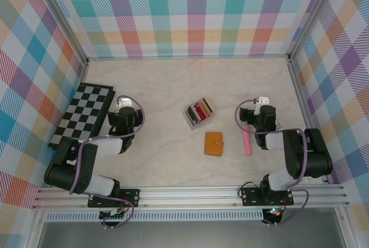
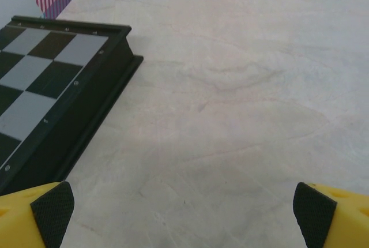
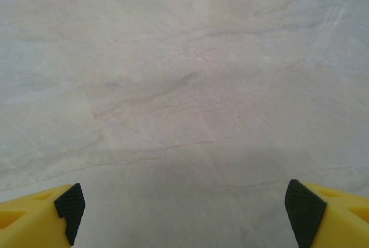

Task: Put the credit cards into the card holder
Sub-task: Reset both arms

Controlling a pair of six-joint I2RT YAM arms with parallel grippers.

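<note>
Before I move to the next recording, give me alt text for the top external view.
An orange card holder lies closed at the centre of the table, nearer the arms than a grey rack holding the credit cards. The left gripper sits beside a chessboard, the right gripper by a pink cylinder.

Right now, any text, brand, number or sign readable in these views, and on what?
None readable.
cards in the grey rack: any print is too small to read.
wallet: no mark shows.
chessboard: plain squares, no letters or numbers visible.
</note>
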